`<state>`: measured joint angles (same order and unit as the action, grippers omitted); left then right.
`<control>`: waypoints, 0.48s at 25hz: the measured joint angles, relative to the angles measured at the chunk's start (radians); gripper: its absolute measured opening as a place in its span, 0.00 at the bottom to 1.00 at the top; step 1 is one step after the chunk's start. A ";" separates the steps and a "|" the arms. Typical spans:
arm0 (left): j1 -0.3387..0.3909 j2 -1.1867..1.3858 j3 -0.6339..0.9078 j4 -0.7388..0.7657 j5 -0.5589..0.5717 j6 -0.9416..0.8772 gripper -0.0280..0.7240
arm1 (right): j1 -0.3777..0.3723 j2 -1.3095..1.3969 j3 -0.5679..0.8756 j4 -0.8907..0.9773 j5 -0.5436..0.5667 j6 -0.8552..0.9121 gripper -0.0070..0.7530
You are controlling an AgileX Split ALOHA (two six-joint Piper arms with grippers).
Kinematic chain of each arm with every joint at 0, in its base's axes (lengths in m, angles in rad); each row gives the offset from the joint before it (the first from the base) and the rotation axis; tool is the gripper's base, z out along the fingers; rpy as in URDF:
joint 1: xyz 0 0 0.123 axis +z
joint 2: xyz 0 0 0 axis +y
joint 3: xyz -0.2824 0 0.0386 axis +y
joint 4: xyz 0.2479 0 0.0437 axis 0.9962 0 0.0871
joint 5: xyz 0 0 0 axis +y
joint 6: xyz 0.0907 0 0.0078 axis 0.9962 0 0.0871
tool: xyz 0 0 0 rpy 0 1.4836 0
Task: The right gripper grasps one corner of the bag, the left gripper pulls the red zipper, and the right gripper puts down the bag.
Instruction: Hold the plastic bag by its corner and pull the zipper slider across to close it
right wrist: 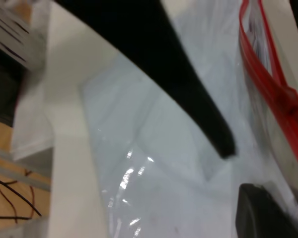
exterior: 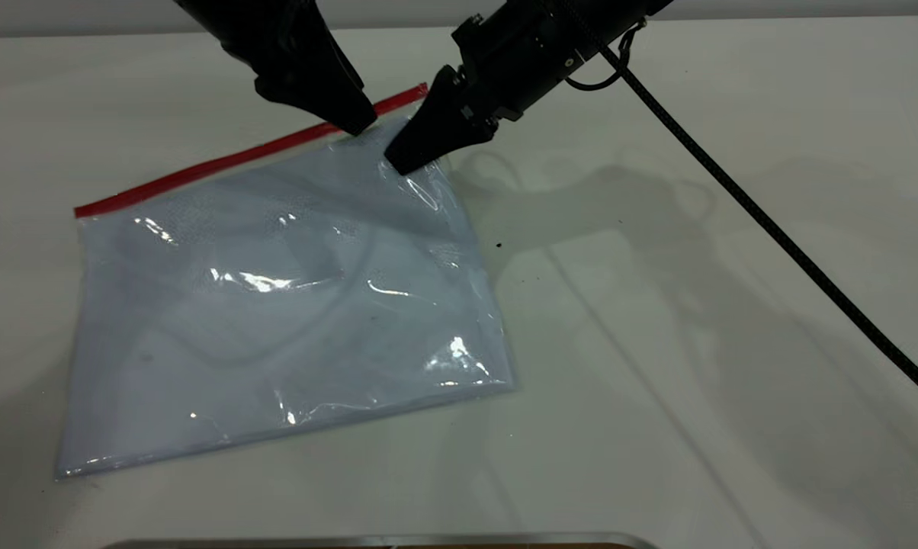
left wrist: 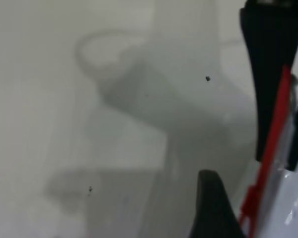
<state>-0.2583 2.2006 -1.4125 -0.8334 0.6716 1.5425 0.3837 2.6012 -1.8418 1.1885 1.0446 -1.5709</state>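
Observation:
The bag (exterior: 276,305) slopes up from the white table, with the red zipper (exterior: 230,160) along its far edge. My right gripper (exterior: 402,162) is shut on the bag's far right corner, which is raised slightly. My left gripper (exterior: 356,122) is open, with its tip at the zipper just left of the right gripper. In the left wrist view one of its fingers (left wrist: 211,208) sits right beside the red slider tab (left wrist: 248,208). The right wrist view shows the zipper (right wrist: 268,84), the slider tab (right wrist: 289,96), the bag (right wrist: 154,148) and a left finger (right wrist: 188,89) over the bag.
The right arm's black braided cable (exterior: 771,221) runs across the table's right side. A metal edge (exterior: 383,540) lies at the table's front. The right wrist view shows the table's edge (right wrist: 64,163), with wooden floor and wires beyond it.

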 joint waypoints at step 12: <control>0.000 0.017 0.000 -0.012 0.006 0.048 0.45 | 0.003 0.000 0.000 0.024 0.027 -0.021 0.05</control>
<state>-0.2583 2.2173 -1.4125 -0.8455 0.6778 1.5908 0.3871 2.6012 -1.8418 1.2127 1.0720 -1.5914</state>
